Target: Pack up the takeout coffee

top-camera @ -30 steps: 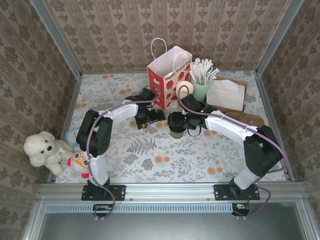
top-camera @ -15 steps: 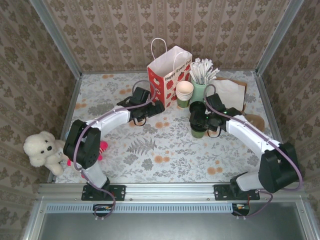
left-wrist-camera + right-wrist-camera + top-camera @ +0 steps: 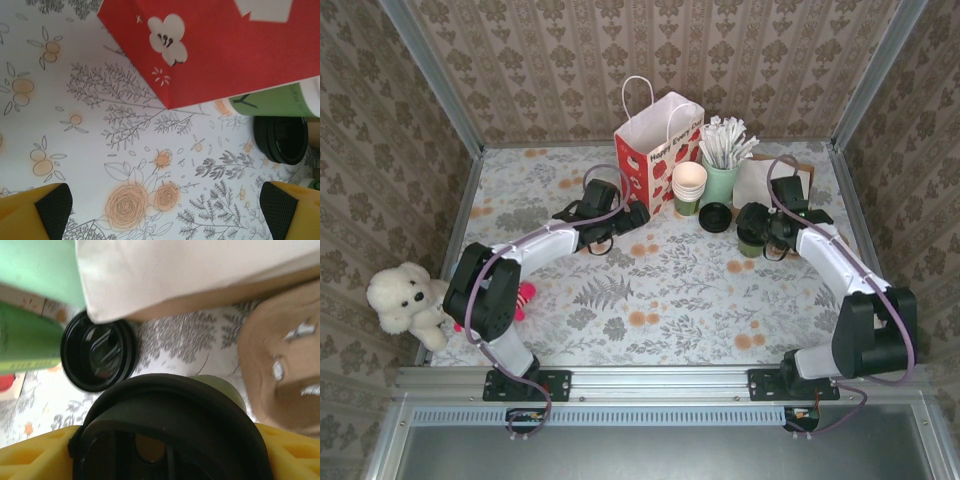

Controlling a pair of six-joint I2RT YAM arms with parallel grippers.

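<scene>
The takeout coffee (image 3: pixel 751 233), a small dark green paper cup with a black lid, stands upright right of the middle of the table, and my right gripper (image 3: pixel 763 231) is shut on it. In the right wrist view the cup's lid (image 3: pixel 170 415) sits between the yellow fingers (image 3: pixel 30 457) of the right gripper (image 3: pixel 170 457). The red and white paper bag (image 3: pixel 656 152) stands at the back centre. My left gripper (image 3: pixel 623 221) is open just left of the bag's base, nothing between its fingers (image 3: pixel 50 210); the bag's red side (image 3: pixel 225 45) shows above them.
A loose black lid (image 3: pixel 716 216) lies between bag and coffee. Cream cups (image 3: pixel 689 183) and a mint-green cup of stirrers (image 3: pixel 721 172) stand right of the bag. White napkins (image 3: pixel 772 187) on brown card lie behind my right gripper. Soft toys (image 3: pixel 408 300) sit at the left edge.
My right gripper has carried the coffee from the table's middle to the right and back, toward the napkins. The left arm reached closer to the bag, then held still.
</scene>
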